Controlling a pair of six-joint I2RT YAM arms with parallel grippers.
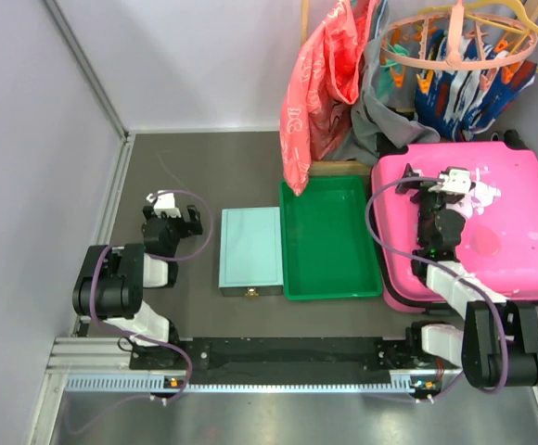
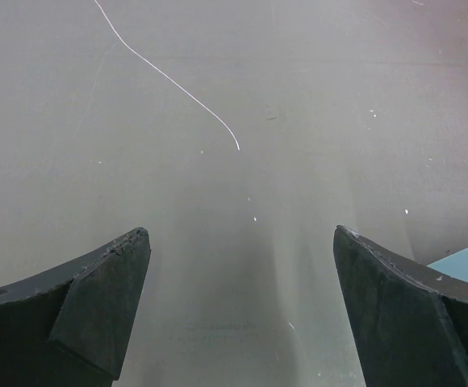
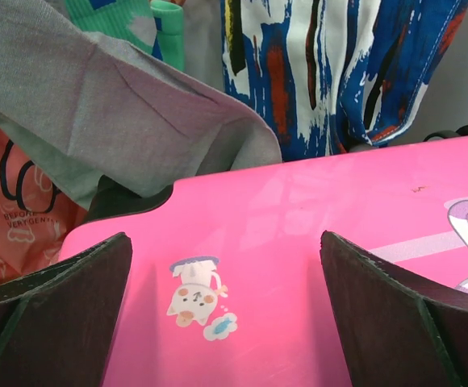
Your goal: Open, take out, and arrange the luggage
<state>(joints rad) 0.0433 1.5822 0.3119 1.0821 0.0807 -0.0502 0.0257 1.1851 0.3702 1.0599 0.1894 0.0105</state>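
Hot-pink hard-shell luggage (image 1: 529, 213) — flat, seemingly closed — with white cartoon stickers (image 3: 194, 298).

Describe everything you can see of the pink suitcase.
The suitcase is a glossy hot-pink hard shell with white cartoon stickers and black trim. It lies flat and closed on the right side of the table, close beside the green tray. A grey garment hangs at its far left corner. The right gripper hangs over the lid with its jaws open; whether it touches the shell cannot be told.
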